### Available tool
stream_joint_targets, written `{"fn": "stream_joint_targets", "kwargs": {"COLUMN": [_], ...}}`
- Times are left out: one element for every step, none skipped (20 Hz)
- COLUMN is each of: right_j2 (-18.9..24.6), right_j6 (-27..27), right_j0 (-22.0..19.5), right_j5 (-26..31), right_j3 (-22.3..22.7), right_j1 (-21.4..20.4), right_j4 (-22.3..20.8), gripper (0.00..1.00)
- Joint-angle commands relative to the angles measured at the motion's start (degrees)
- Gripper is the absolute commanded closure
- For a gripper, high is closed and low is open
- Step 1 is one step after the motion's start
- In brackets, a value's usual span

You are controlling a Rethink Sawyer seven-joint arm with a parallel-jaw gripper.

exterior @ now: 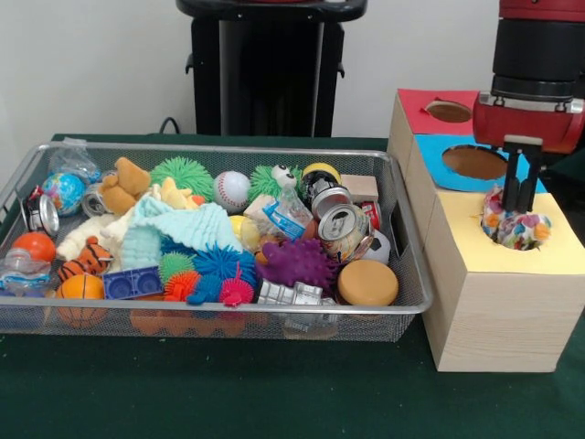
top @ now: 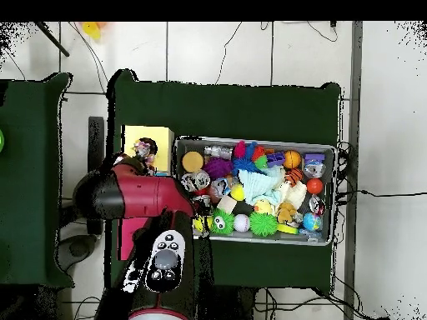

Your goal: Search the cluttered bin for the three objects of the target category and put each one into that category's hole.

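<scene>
Hand [exterior: 520, 203] grips patterned cloth [exterior: 516, 229] in yellow hole [exterior: 517, 240].

arm: vertical, reaching down | tool [exterior: 519, 203]: pointing down, fingers near-together

end effector [exterior: 518, 199] over patterned cloth [exterior: 516, 229]
</scene>
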Motion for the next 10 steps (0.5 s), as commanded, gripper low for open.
{"fn": "stream_joint_targets", "kwargs": {"right_j2": [3.8,3.9,4.0,4.3,5.3,6.2,6.8,7.0,7.4,7.8], "right_j6": [10.2,10.4,10.5,10.3,9.6,9.1,8.5,8.1,7.8,7.6], "right_j0": [0.3,0.4,0.4,0.2,-0.8,-1.5,-2.2,-2.4,-2.8,-3.2], "right_j5": [-2.1,-2.3,-2.6,-2.9,-3.3,-3.9,-4.3,-4.8,-5.2,-5.9], "right_j3": [5.9,6.0,6.1,6.1,6.4,6.5,6.5,6.2,6.1,6.0], "right_j1": [2.4,2.5,2.6,2.7,2.6,2.8,3.0,3.3,3.5,3.8], "right_j4": [1.1,1.2,1.3,1.3,1.0,0.7,0.4,0.0,-0.2,-0.5], "gripper": [1.00,1.00,1.00,1.00,1.00,1.00,1.00,1.00,1.00,1.00]}}
